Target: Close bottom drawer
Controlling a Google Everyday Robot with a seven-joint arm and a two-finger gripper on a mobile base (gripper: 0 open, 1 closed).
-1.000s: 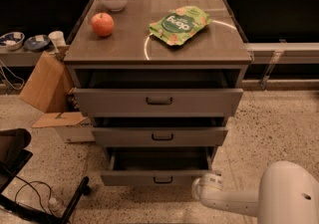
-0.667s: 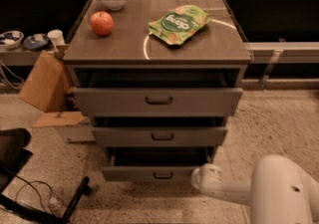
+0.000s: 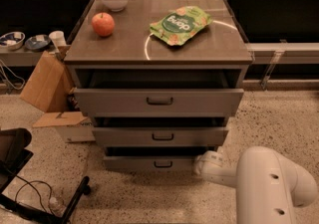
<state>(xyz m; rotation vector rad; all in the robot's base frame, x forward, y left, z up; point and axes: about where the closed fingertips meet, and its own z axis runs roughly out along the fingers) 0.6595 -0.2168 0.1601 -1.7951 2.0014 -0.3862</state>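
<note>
Three drawers (image 3: pixel 159 101) are counted. The bottom drawer (image 3: pixel 144 163) lies left-right, fronting the camera; the claw (image 3: pixel 205 162) is seen at its right end, state indiscernible.

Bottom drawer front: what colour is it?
The bottom drawer is grey with a dark handle, clear in the camera view; the hand is at its right end.
</note>
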